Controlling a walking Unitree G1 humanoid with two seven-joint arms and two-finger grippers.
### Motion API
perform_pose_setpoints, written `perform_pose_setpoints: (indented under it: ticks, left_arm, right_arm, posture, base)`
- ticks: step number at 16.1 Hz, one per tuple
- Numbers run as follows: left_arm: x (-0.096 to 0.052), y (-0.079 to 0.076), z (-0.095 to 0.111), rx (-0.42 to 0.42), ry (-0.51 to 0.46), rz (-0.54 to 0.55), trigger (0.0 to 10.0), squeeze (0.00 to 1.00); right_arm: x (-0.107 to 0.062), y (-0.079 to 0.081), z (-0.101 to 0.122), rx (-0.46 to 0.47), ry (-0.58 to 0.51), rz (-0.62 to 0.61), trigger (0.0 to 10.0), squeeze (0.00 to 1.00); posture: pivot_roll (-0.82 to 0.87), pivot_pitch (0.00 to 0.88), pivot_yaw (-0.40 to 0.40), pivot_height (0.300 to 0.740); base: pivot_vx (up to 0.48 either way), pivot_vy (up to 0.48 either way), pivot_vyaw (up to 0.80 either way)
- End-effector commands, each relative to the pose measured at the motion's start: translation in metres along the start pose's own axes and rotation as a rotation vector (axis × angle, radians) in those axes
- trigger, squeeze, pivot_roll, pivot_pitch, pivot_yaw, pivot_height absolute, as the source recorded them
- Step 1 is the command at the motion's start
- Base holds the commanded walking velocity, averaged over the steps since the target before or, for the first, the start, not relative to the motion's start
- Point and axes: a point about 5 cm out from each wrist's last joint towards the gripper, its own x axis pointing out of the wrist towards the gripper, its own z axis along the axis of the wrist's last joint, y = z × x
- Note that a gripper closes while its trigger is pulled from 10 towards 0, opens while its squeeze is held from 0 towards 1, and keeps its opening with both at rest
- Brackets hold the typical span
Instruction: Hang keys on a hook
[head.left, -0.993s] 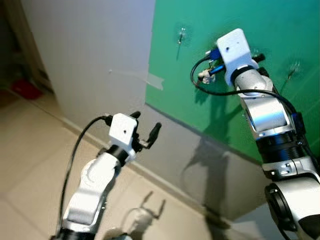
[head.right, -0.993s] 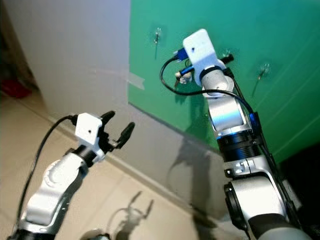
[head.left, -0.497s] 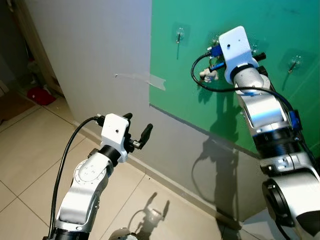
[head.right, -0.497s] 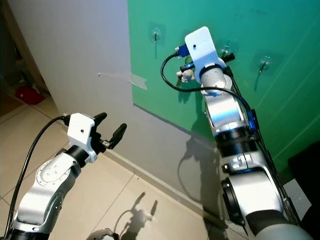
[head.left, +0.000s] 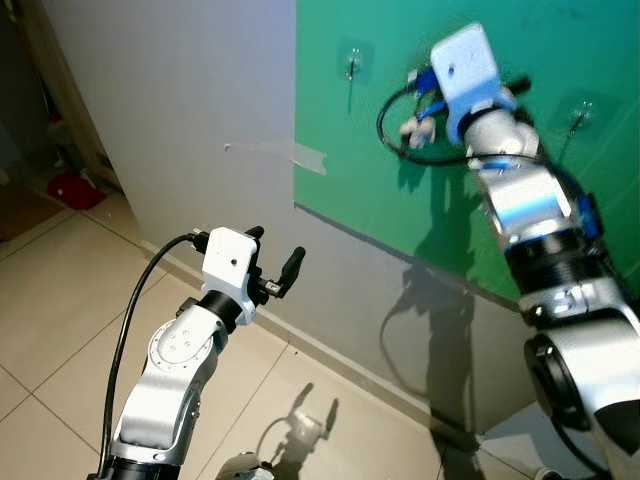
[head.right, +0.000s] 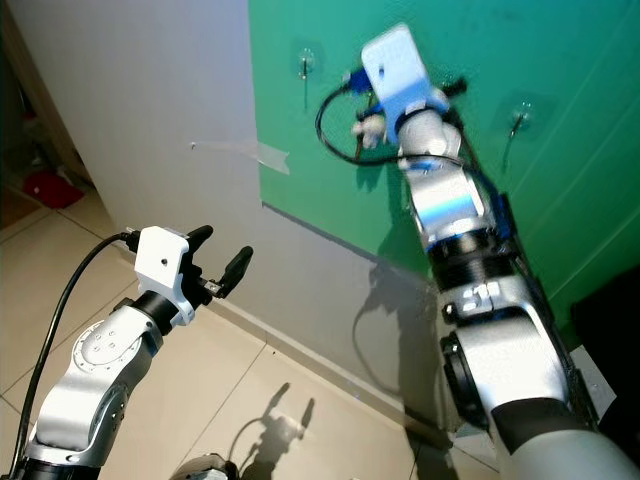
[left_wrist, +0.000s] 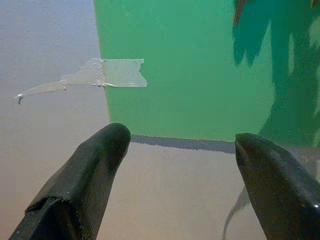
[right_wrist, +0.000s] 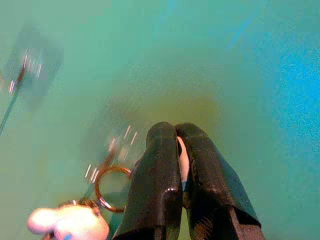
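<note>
The right gripper (right_wrist: 176, 150) is being held at the green wall panel (head.left: 400, 190), upper centre of the frame, fingers pinched on the keys (right_wrist: 112, 182), whose ring is hanging beside a hook (right_wrist: 107, 159). The left gripper (head.left: 272, 262) is being held spread, lower left.

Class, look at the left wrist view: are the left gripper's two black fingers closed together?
No. The left gripper has its two black fingers spread wide apart, with the grey wall and the green panel showing between them.
</note>
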Motion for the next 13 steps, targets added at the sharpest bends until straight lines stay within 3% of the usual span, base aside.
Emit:
perform_pose_setpoints:
  ticks: [1,5,11,13]
  left_arm:
    - [0.001,-0.001,0.000,-0.006,-0.003,0.000,10.0,0.00]
    - [0.002,-0.003,-0.002,-0.012,-0.003,0.000,10.0,0.00]
    - [0.003,-0.007,-0.002,-0.018,-0.005,-0.002,10.0,0.00]
    - [0.003,-0.007,-0.003,-0.021,-0.004,0.001,10.0,0.00]
  right_arm:
    - [0.002,-0.011,0.009,-0.017,-0.037,-0.040,10.0,0.00]
    - [0.007,-0.015,0.014,-0.042,-0.061,-0.053,10.0,0.00]
    - [0.002,0.007,0.003,0.042,-0.010,0.043,10.0,0.00]
    - [0.001,0.008,0.002,0.054,-0.005,0.054,10.0,0.00]
  posture:
    - [0.14,0.000,-0.073,0.740]
    - [0.13,0.000,-0.078,0.740]
    - [0.13,0.000,-0.085,0.740]
    - [0.12,0.000,-0.085,0.740]
  base:
    - [0.000,0.000,0.00]
    - [0.000,0.000,0.00]
    - [0.000,0.000,0.00]
    - [0.000,0.000,0.00]
